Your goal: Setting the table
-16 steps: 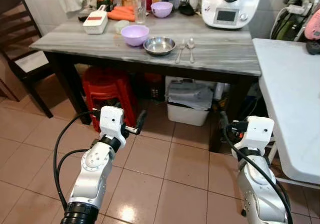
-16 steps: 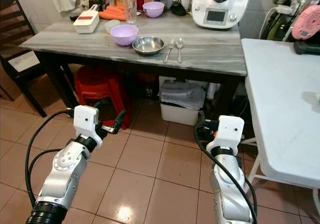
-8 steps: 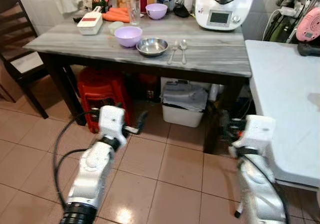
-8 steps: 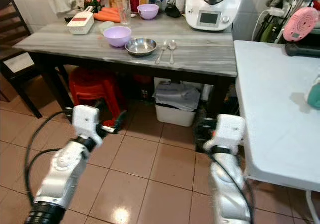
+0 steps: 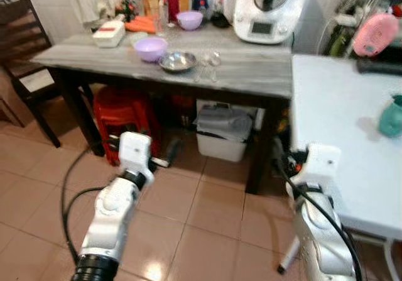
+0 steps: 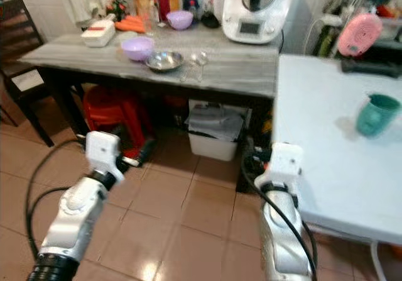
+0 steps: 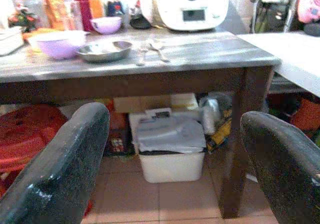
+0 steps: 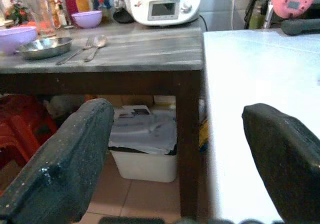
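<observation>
A grey wooden table (image 5: 251,73) stands ahead. On it are a purple bowl (image 5: 151,48), a steel bowl (image 5: 178,61), and a fork and spoon (image 5: 208,66) lying side by side. A smaller purple bowl (image 5: 189,19) sits at the back. To the right is a white table (image 5: 333,124) with a teal cup (image 5: 391,116) on it. My left gripper (image 7: 170,184) is open and empty, held a little above table height and pointed forward at the grey table. My right gripper (image 8: 172,184) is also open and empty, level with the near corner where the two tables meet.
A white kitchen machine (image 5: 267,9), bottles and carrots (image 5: 143,24) crowd the grey table's back. Under it are red stools (image 5: 125,114) and a white bin (image 5: 226,133). A dark chair (image 5: 25,48) stands left. A pink object (image 5: 375,34) lies at the white table's far end.
The camera has swung right and pulled back, blurring the picture. More of the white table and the teal cup have come into view. Both arms keep their pose.
</observation>
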You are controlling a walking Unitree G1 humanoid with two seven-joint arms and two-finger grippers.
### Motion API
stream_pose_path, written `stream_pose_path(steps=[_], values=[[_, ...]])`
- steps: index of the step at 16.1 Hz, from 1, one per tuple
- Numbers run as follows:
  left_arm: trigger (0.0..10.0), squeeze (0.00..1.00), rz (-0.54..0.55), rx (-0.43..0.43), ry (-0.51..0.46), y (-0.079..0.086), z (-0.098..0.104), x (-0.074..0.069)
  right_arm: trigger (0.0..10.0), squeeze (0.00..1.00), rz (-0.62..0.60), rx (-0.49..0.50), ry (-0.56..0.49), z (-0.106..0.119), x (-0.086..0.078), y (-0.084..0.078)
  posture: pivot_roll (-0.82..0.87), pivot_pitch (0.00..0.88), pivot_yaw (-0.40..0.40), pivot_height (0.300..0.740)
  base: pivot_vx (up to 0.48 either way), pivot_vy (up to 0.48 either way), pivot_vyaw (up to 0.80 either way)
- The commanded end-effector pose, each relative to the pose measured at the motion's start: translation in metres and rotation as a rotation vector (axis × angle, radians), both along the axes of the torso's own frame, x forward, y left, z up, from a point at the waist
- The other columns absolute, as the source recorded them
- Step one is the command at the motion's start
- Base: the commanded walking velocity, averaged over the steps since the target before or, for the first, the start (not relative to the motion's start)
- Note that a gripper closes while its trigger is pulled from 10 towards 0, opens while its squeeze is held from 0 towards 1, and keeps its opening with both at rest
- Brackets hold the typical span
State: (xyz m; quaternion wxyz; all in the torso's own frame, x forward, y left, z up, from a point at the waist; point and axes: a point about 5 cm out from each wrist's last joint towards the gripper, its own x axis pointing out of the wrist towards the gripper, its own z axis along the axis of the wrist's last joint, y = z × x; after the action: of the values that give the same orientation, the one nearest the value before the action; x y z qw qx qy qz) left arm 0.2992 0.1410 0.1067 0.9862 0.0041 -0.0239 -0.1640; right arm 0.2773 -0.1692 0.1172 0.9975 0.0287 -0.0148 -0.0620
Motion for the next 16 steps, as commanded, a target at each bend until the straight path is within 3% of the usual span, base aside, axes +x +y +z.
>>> stream_pose_path(steps=[1,13,16], values=[[10.0,0.00,-0.041,-0.006,-0.004,-0.0105,0.0022,0.0007,10.0,0.00,-0.024,-0.009,0.003,0.0001,-0.0016,-0.0072,-0.05,0.000,0.033,0.740,0.000,-0.330,0.00],[10.0,0.00,-0.053,-0.011,-0.003,-0.0151,0.0026,0.0011,10.0,0.00,-0.017,-0.007,0.001,-0.0003,-0.0004,-0.0064,-0.05,0.000,0.035,0.740,0.000,-0.325,0.00],[10.0,0.00,-0.048,-0.029,-0.007,-0.0146,0.0032,0.0013,10.0,0.00,-0.015,-0.008,0.001,-0.0006,-0.0003,-0.0065,-0.05,0.000,0.033,0.740,0.000,0.000,0.00]])
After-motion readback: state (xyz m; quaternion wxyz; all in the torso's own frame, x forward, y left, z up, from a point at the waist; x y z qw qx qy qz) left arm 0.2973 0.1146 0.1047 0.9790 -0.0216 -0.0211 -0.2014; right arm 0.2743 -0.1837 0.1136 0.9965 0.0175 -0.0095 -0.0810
